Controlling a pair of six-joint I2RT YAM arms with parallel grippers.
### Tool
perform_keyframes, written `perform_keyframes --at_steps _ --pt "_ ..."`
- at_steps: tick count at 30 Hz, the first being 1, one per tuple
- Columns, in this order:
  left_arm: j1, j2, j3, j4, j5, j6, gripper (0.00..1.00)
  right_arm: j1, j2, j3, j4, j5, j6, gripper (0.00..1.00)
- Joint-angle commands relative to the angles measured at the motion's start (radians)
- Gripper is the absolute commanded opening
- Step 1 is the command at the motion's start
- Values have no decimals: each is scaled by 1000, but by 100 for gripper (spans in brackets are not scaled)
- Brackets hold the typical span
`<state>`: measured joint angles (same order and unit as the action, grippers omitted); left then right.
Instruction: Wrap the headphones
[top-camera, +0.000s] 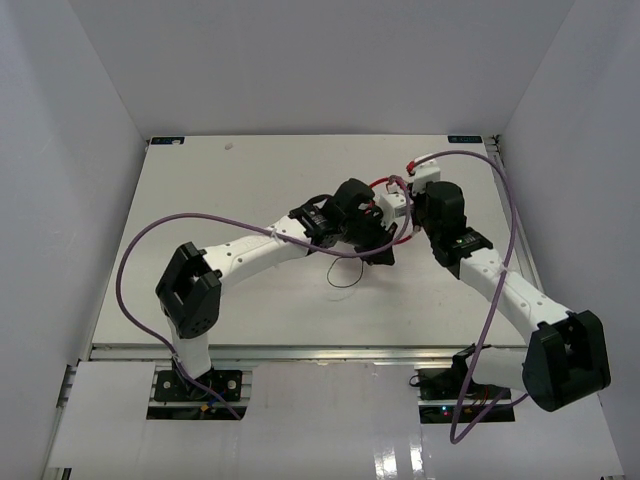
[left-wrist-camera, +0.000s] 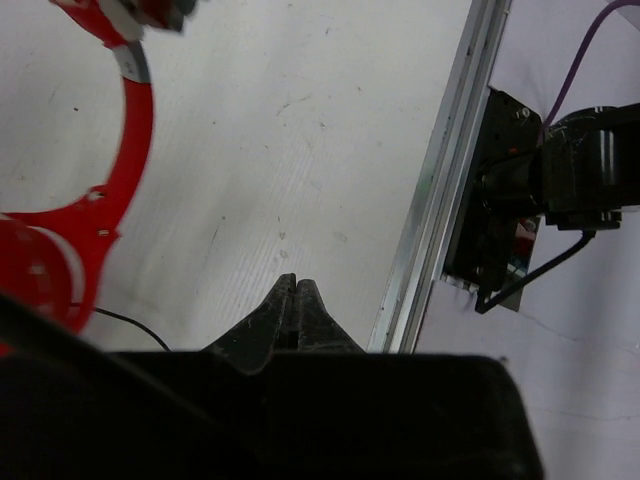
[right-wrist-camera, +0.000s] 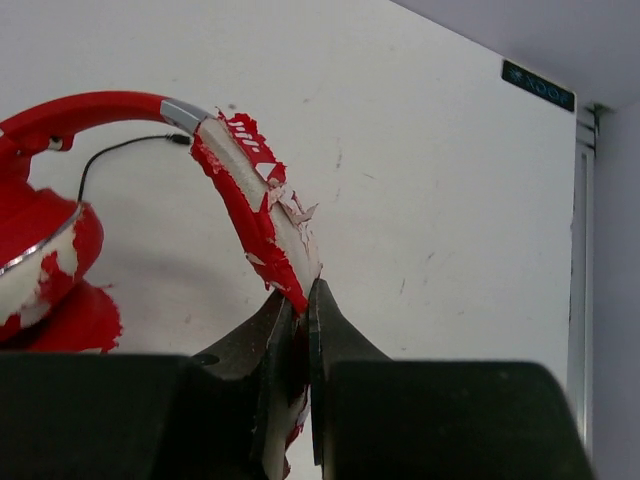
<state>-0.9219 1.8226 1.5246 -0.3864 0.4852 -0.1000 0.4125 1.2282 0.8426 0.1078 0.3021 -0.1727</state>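
The red headphones are held up above the table's centre right. My right gripper is shut on their peeling red-and-white band, which runs between the jaws. One ear cup shows at the left. The thin dark cord loops below my left gripper. In the left wrist view the gripper is shut. The cord runs from the ear cup under its left finger, and none shows between the tips. The band curves at the upper left.
The table's metal edge rail and the right arm's base lie to the right in the left wrist view. Thick purple cables arc over both arms. White walls enclose the table on three sides.
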Motion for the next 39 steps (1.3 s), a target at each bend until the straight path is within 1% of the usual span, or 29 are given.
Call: perform_keyframes --at_steps 1,3,5,7,11,15,18,20,21,22,25,27,29,32,35,38,39 --pt "22 0 209 -382 87 129 2 13 -84 -26 91 -282 -232 8" --pt "36 25 306 -474 150 188 2 12 -95 -41 80 -332 -253 8" --pt "51 11 303 -520 179 210 3 12 -104 -48 58 -367 -259 8" --pt "82 -34 246 -513 235 221 3 9 -111 -45 37 -405 -251 8" --pt "126 -90 192 -505 310 227 3 -4 -96 -23 -9 -505 -202 8" --pt "135 -121 141 -520 354 225 3 -66 -57 27 -22 -562 -55 8" --pt "137 -150 100 -525 331 232 3 -143 -24 83 -48 -609 26 8" --pt "146 -178 77 -531 279 253 2 -208 2 116 -77 -765 48 8" --pt "156 -200 72 -526 236 261 1 -247 7 125 -86 -821 36 8" --pt "163 -214 65 -507 216 265 1 -256 5 122 -97 -884 13 8" --pt "196 -259 36 -434 172 281 1 -271 -6 114 -156 -1012 -38 8" --pt "230 -271 17 -398 167 294 1 -273 -18 108 -181 -1110 -64 8" --pt "255 -263 15 -372 170 304 1 -273 -32 101 -198 -1164 -69 8" --pt "284 -229 30 -381 167 337 0 -271 -57 105 -247 -1205 -98 8" --pt "290 -184 29 -388 144 362 0 -272 -71 114 -299 -1259 -123 8" --pt "290 -178 -13 -363 147 375 0 -285 -84 119 -297 -1294 -70 8" --pt "290 -185 -35 -316 157 370 1 -289 -84 122 -275 -1302 -34 8"
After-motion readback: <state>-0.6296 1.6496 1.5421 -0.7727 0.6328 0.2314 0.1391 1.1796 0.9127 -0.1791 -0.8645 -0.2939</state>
